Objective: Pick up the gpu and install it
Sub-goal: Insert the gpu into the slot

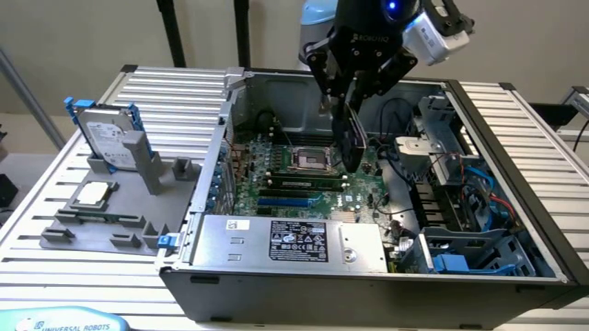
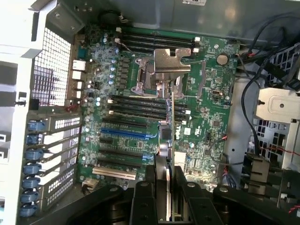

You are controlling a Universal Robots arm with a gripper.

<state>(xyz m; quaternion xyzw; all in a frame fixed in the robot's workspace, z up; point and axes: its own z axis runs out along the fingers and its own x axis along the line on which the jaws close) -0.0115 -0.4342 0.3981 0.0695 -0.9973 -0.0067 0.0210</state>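
Well off to the exterior view's left of our fingers (image 2: pixel 143 204), the hard drive (image 1: pixel 103 136) stands in its grey holder (image 1: pixel 101 221) on the worktop (image 1: pixel 37 207). Our fingers are clamped on the gpu (image 1: pixel 350 145), which hangs edge-down just beneath them over the motherboard (image 2: pixel 206 117). We judge misalignment the risk: lowered off its slot (image 2: pixel 124 133), the card's edge could strike the board or snag the cables (image 1: pixel 478 183).

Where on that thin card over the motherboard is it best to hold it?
Probably the top edge, from above, as the gripper does now: the gpu is thin and flat, hanging upright, so pinching its two faces leaves the lower edge free.
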